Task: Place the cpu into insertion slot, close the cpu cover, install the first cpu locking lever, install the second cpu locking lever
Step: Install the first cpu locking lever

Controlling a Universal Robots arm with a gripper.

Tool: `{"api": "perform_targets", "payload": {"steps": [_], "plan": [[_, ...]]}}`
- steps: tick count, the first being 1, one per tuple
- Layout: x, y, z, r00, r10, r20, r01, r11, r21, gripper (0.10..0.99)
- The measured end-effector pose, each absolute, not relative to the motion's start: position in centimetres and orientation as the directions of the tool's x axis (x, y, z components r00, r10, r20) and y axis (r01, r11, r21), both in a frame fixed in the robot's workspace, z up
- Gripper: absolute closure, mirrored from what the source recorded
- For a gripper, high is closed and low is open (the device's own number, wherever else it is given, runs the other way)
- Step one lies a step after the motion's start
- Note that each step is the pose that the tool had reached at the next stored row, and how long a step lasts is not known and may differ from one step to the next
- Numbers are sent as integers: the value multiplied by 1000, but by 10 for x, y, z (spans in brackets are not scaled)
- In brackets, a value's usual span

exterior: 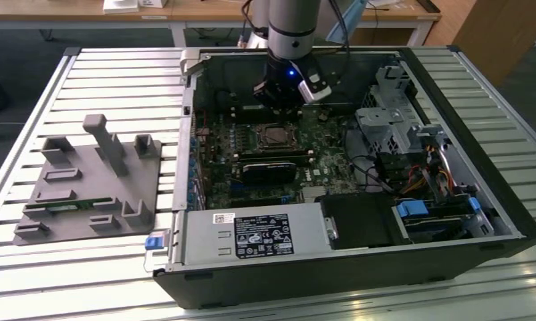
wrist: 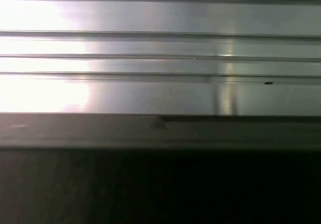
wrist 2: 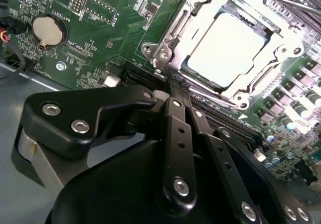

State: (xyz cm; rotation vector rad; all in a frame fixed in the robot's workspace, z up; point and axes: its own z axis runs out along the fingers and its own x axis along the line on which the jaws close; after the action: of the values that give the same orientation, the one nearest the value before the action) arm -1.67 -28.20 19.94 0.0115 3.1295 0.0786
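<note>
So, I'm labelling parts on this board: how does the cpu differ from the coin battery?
The cpu is square; the battery is round. The cpu sits framed by the silvery cover; the battery sits out on the open green board. The cpu's face looks broader than the battery's. Both have pale metal tops and lie flat on the board.

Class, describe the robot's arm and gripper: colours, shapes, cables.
The arm is a silver-grey cylinder with dark cables alongside and a small blue light low down. The gripper is black, built of jointed bars with silver screws.
</note>
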Motion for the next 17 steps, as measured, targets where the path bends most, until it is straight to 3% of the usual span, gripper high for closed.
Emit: {"api": "perform_targets", "payload": {"steps": [17], "plan": [[-16, -281, 202, -1000, 8, -11, 7, 999, 47, 980]]}}
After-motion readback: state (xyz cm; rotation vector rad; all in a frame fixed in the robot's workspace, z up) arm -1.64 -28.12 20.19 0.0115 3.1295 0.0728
